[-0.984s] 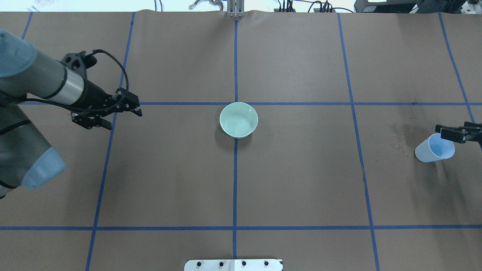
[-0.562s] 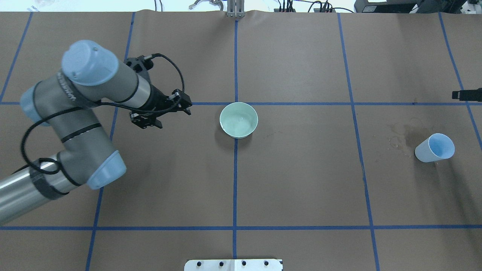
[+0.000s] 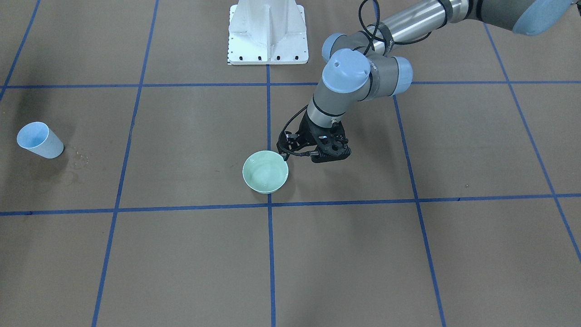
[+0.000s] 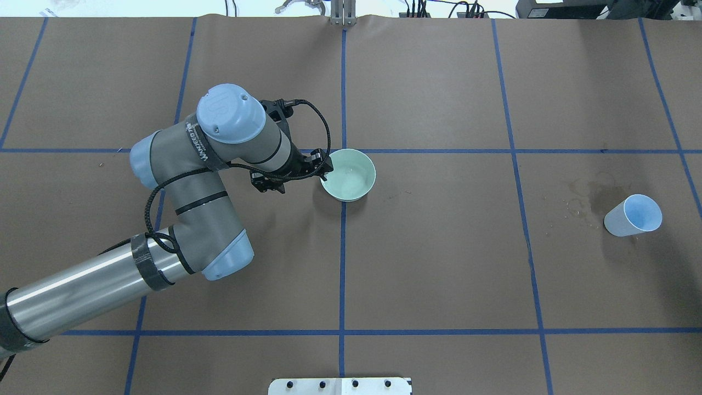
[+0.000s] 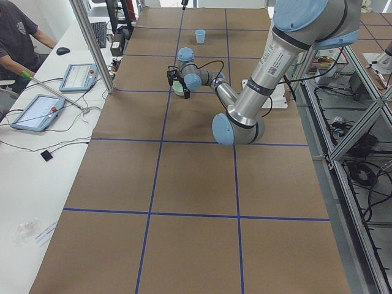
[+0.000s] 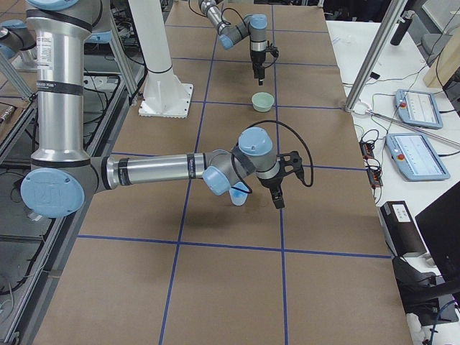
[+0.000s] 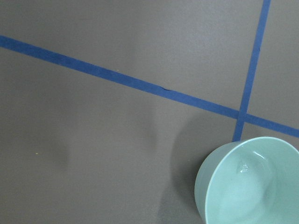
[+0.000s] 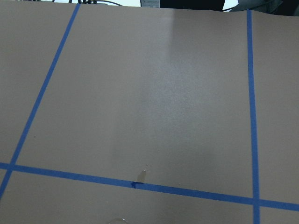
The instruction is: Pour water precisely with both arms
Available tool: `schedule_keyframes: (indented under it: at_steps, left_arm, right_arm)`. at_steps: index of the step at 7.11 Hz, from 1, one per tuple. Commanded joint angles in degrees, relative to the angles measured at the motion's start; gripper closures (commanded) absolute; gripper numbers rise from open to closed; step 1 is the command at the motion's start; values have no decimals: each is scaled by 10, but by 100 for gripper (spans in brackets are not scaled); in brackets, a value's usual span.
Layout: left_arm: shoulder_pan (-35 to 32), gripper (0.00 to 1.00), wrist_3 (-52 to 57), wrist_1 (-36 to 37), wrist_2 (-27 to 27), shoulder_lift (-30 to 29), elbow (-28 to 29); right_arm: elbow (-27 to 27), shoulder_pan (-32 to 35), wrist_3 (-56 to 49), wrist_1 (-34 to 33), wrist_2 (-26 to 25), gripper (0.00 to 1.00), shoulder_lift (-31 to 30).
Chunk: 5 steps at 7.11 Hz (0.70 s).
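Scant water (image 4: pixel 351 176) just beside blue cup

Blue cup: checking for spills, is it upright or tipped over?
Upright. The blue cup stands on its base, mouth up, in the front-facing and left side views.
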Motion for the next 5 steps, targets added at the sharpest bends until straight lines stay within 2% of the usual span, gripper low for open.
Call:
schedule_keyframes:
  at_steps: [1,2,3,4,5]
  left_arm:
    - [14,9,6,-2,4,-29,40]
    - [15,18,5,-2,4,-29,41]
    - [15,31,5,-4,4,-29,42]
    - [15,46,5,-10,4,-30,46]
    - [15,67,5,-11,4,-30,48]
  right_arm:
    - [0,12,-58,-40,13,1,4]
    - [-2,12,-58,-40,12,1,5]
    - [-1,12,-58,-39,13,1,3]
    - [-1,12,-58,-38,13,1,1]
    - [-1,11,-58,-37,13,1,1]
